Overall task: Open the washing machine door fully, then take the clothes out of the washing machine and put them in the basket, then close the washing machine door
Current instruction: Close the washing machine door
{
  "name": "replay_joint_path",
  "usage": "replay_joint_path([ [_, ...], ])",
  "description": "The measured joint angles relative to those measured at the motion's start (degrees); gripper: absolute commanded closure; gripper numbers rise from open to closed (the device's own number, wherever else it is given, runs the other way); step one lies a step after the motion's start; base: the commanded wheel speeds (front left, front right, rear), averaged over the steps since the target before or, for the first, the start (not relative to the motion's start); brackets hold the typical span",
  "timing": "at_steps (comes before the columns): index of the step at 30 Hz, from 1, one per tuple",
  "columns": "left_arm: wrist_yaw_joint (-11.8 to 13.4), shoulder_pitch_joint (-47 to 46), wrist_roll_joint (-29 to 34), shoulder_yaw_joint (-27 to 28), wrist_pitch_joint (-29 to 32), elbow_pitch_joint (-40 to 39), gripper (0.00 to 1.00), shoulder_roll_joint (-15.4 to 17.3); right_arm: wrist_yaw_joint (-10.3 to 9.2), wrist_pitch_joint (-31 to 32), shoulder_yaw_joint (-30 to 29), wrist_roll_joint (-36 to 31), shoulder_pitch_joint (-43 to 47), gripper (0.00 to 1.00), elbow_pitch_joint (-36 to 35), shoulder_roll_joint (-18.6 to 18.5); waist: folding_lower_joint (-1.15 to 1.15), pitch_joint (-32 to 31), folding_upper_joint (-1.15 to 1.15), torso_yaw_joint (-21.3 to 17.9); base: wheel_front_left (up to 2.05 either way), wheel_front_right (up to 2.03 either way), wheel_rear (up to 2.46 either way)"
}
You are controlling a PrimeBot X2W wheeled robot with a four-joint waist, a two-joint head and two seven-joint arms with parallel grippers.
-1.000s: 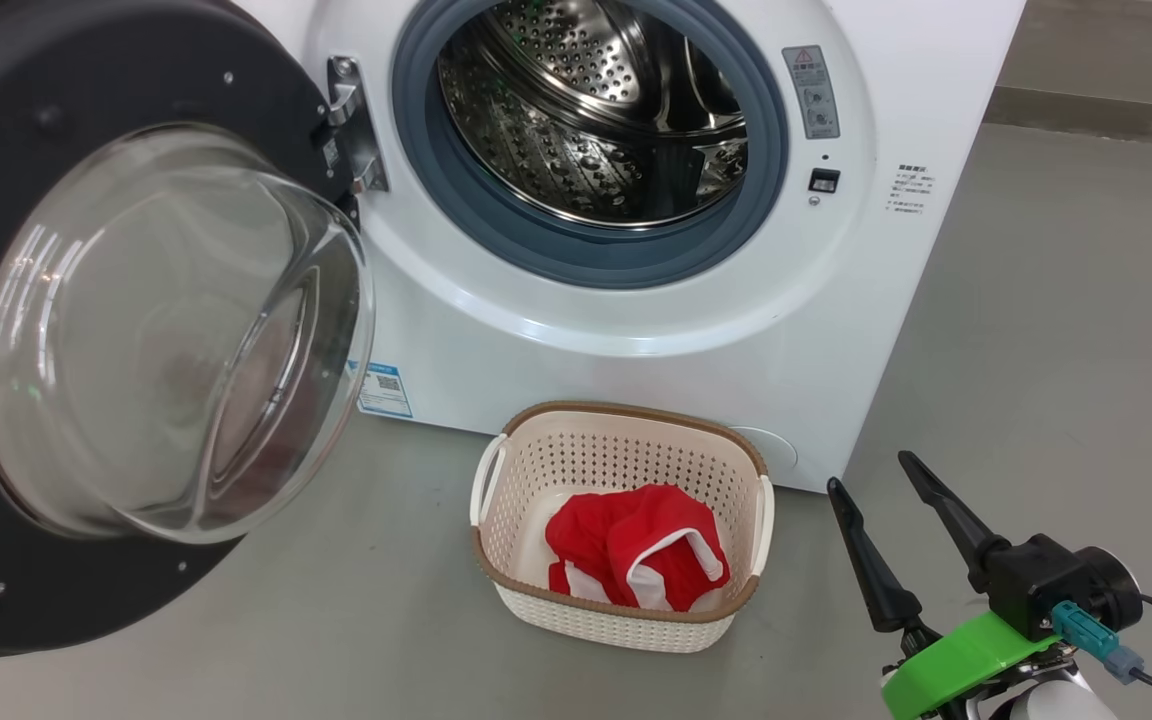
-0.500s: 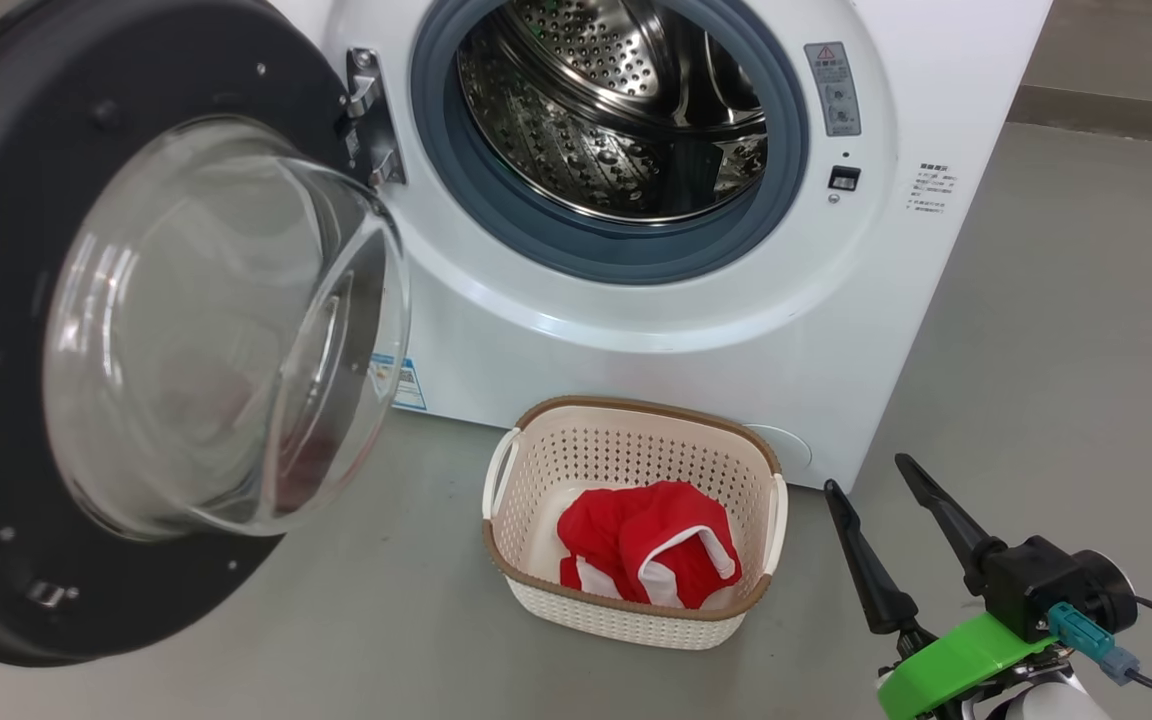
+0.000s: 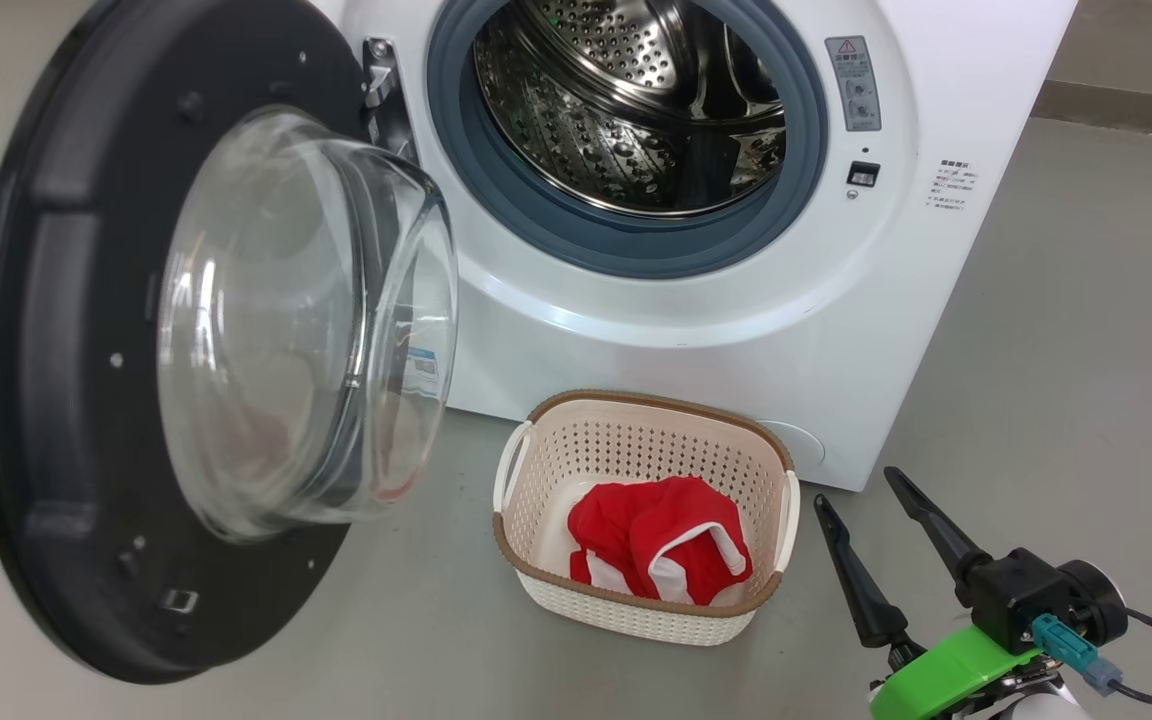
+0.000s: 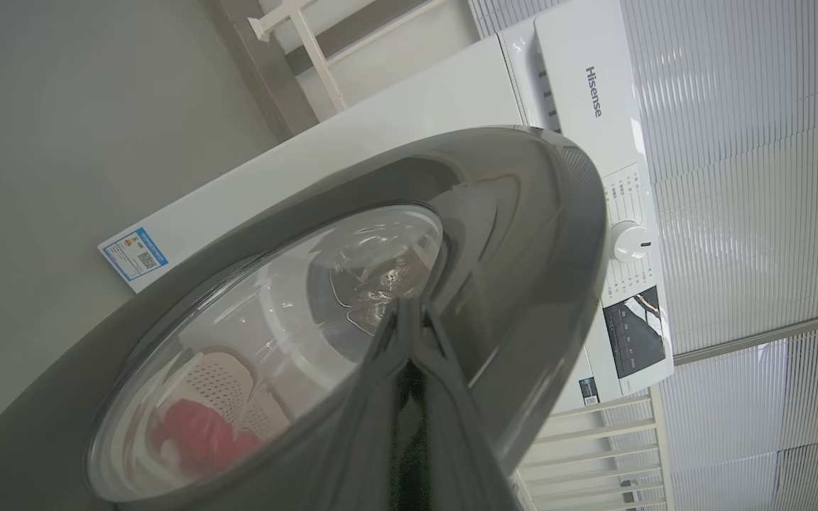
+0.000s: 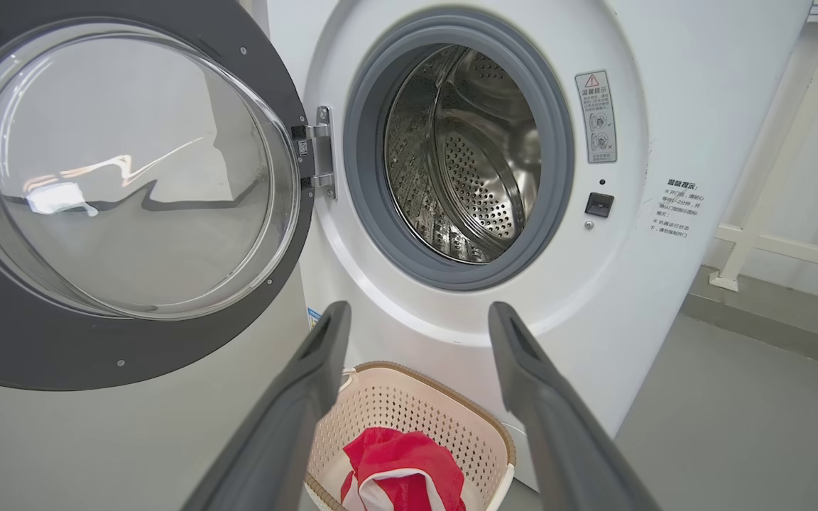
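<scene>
The washing machine door (image 3: 66, 400) stands half swung, its glass bowl (image 3: 306, 330) facing the white washing machine (image 3: 696, 350). The steel drum (image 3: 636, 110) looks empty. In the left wrist view my left gripper (image 4: 409, 312) is shut, its tips touching the door's (image 4: 522, 234) glossy outer face. Red clothes (image 3: 661, 545) with white trim lie in the cream basket (image 3: 636, 450) on the floor before the machine. My right gripper (image 3: 856, 487) hangs open to the right of the basket, holding nothing. In the right wrist view the right gripper (image 5: 417, 309) frames the basket (image 5: 409, 404) and clothes (image 5: 398, 468).
Grey floor (image 3: 1056, 330) surrounds the machine. A white rail frame (image 5: 771, 241) stands to the machine's right, near a wall. The machine's control panel with a dial (image 4: 629, 241) shows in the left wrist view. A green bracket and cable (image 3: 946, 670) sit on my right wrist.
The door has swung from facing me toward the machine, now more edge-on. The head camera has shifted a little. The right gripper stays open in the same place.
</scene>
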Motion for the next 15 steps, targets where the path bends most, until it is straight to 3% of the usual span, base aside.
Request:
replay_joint_path([
  [7,2.81,4.84,-1.14,-0.92,2.65,-9.87,1.0,-3.74,0.0,0.0,0.0,0.0,0.0,0.0,0.29,0.2,0.0,-0.09,0.0,-0.34,0.0,0.0,0.0],
  [15,4.28,8.62,-3.0,-1.94,3.41,-15.35,1.0,-6.26,0.0,0.0,0.0,0.01,0.04,0.0,0.53,0.32,0.0,-0.29,0.0,-1.33,0.0,0.0,0.0],
])
